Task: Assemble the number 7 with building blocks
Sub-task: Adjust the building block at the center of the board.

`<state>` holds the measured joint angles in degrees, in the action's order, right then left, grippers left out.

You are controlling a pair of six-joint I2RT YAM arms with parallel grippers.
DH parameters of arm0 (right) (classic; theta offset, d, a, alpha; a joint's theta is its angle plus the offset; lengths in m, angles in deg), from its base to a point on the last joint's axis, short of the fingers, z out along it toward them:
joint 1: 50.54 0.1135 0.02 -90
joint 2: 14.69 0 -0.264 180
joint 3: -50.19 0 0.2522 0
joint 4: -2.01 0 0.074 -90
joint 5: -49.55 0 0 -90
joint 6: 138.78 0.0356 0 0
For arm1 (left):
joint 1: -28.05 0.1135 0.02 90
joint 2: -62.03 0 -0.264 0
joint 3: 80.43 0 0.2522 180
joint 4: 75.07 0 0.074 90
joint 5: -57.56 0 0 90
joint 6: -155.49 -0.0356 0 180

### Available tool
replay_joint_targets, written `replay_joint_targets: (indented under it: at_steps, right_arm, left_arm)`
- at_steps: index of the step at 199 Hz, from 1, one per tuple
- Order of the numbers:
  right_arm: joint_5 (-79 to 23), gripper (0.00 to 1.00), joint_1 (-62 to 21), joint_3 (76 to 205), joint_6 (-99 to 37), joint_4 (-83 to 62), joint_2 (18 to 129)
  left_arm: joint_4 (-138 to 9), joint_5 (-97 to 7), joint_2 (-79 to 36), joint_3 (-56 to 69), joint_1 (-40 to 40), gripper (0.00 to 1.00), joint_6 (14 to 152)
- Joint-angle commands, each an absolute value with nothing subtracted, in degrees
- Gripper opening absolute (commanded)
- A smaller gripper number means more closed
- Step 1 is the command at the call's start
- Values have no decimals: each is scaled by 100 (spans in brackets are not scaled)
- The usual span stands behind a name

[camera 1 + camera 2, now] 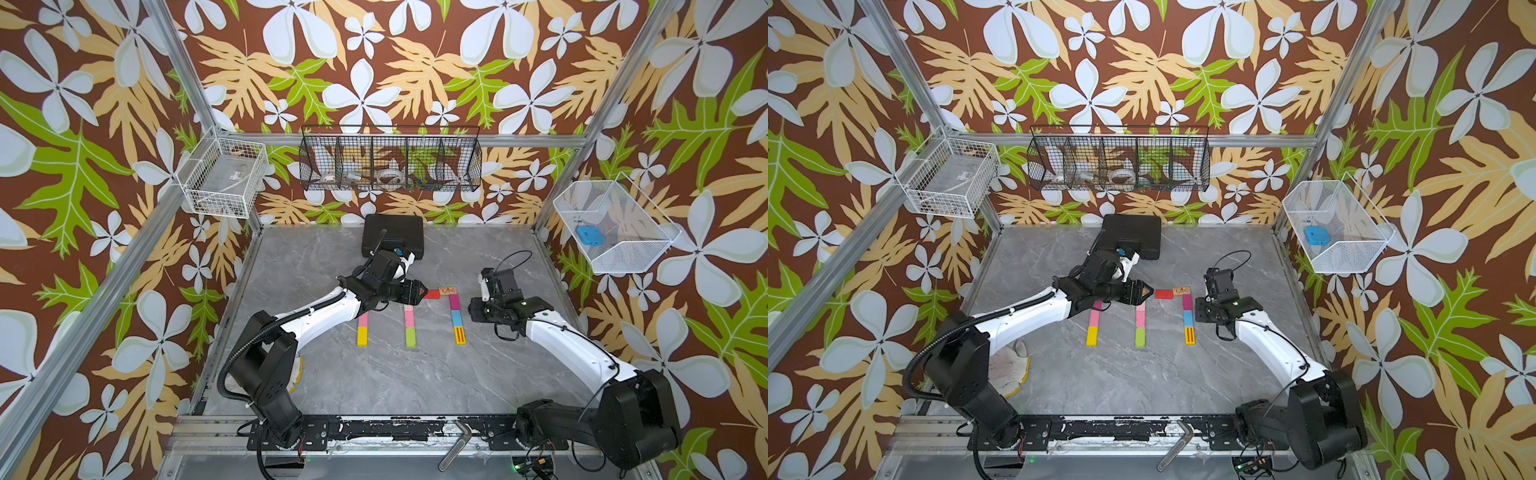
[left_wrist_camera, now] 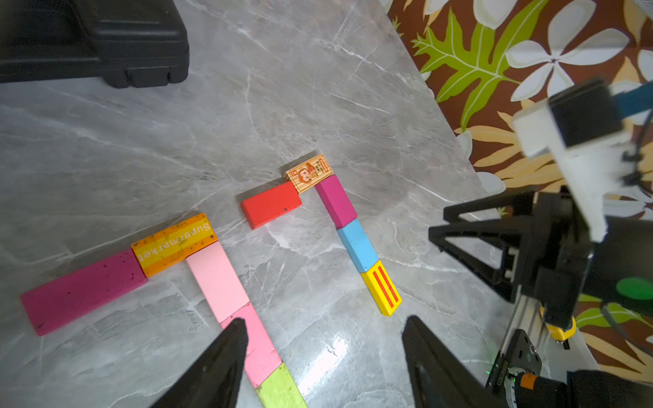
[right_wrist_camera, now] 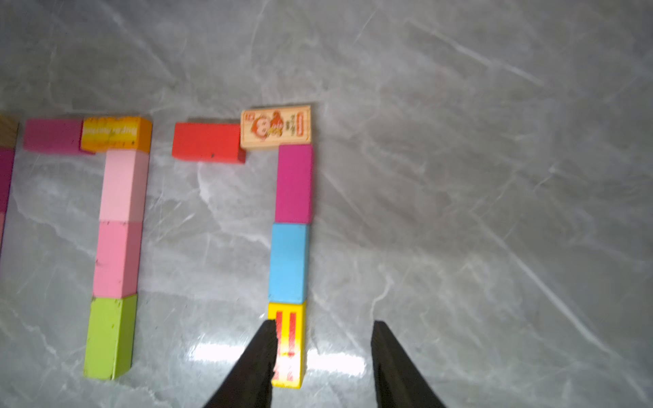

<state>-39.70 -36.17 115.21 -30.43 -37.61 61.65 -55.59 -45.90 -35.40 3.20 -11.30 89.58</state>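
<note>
The building blocks lie flat on the grey table in three "7" shapes. The right-hand one has a red block [image 1: 432,294] and a plain wood monkey block [image 1: 448,290] on top, then magenta [image 3: 294,183], blue [image 3: 288,263] and yellow red-striped [image 1: 459,336] blocks down. In the left wrist view the middle shape shows a magenta block [image 2: 83,291], an orange "Supermarket" block [image 2: 175,243], then pink blocks [image 2: 217,279] and a green one [image 2: 279,388]. My left gripper [image 1: 423,293] [image 2: 323,328] hovers open just left of the red block, holding nothing. My right gripper [image 1: 1200,311] [image 3: 323,328] is open beside the striped block, holding nothing.
A black plastic case [image 1: 392,237] stands at the back of the table behind the left arm. A white glove [image 1: 1009,370] lies near the left arm's base. Wire baskets [image 1: 390,160] hang on the walls. A metal tool [image 1: 457,444] rests on the front rail.
</note>
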Motion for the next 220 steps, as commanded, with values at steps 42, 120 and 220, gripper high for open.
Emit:
replay_joint_targets:
  at_steps: [42,120,220]
  right_arm:
    - [-3589,42,-3962,12611,-3920,-3225,7746]
    - [-3145,38,-4026,13413,-4498,-3188,8863]
    - [-2371,29,-3230,13043,-4051,-3314,8711]
  left_arm:
    - [-5243,-3893,-4629,1142,-1311,33,9379]
    - [-4858,-3465,-5852,2152,-1361,7,9440]
    - [-4840,-3306,-5817,2239,-1344,5,9440]
